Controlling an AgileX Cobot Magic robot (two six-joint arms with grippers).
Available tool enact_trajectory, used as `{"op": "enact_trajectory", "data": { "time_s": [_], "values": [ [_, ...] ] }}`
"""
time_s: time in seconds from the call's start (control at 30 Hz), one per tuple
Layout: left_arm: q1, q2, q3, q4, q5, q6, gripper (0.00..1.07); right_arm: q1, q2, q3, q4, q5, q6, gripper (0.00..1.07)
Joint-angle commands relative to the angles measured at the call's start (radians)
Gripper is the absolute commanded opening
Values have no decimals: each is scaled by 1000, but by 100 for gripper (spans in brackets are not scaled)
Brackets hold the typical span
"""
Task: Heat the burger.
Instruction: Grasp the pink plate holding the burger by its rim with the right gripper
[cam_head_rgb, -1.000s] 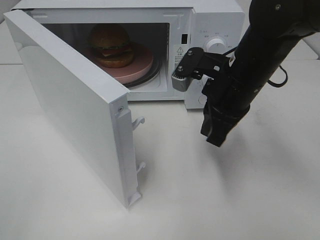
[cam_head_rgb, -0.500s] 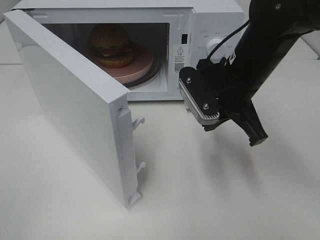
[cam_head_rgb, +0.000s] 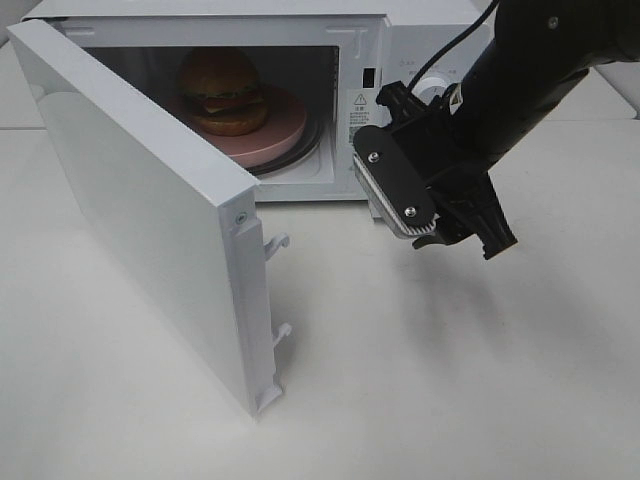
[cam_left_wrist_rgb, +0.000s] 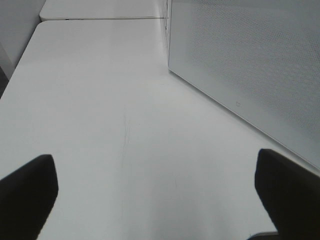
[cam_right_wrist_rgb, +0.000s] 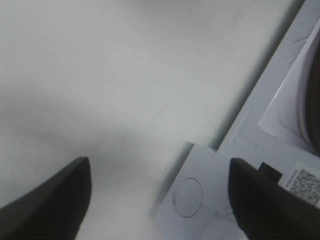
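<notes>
The burger (cam_head_rgb: 222, 92) sits on a pink plate (cam_head_rgb: 280, 130) inside the white microwave (cam_head_rgb: 420, 35). The microwave's door (cam_head_rgb: 150, 220) stands swung wide open toward the front left. My right gripper (cam_head_rgb: 460, 238) hangs open and empty above the table, just in front of the control panel and to the right of the oven opening. In the right wrist view, both dark fingers (cam_right_wrist_rgb: 50, 200) frame the table and a corner of the microwave (cam_right_wrist_rgb: 192, 197). My left gripper (cam_left_wrist_rgb: 155, 200) is open and empty over bare table in the left wrist view. It is out of the high view.
A round knob (cam_head_rgb: 432, 88) sits on the control panel behind the right arm. The door's latch hooks (cam_head_rgb: 278, 243) stick out at its free edge. A white dotted microwave panel (cam_left_wrist_rgb: 240, 60) stands close beside the left gripper. The white table (cam_head_rgb: 420, 380) stretches in front.
The right gripper went from shut to open. Its wrist turned, and the fingers swung from pointing down to pointing down and to the left. The left gripper, door and burger stayed put.
</notes>
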Motion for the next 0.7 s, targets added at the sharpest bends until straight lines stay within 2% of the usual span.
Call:
{"op": "enact_trajectory", "data": {
  "time_s": [0.03,0.4,0.7],
  "values": [
    [1,-16,3,-2,-7,0,100,24,-2,-23,-6,-21,60,87],
    [1,-16,3,-2,-7,1,100,61,55,-120,-24,-49,107,86],
    [1,-16,3,-2,-7,1,100,90,169,-234,-24,-110,168,85]
  ]
}}
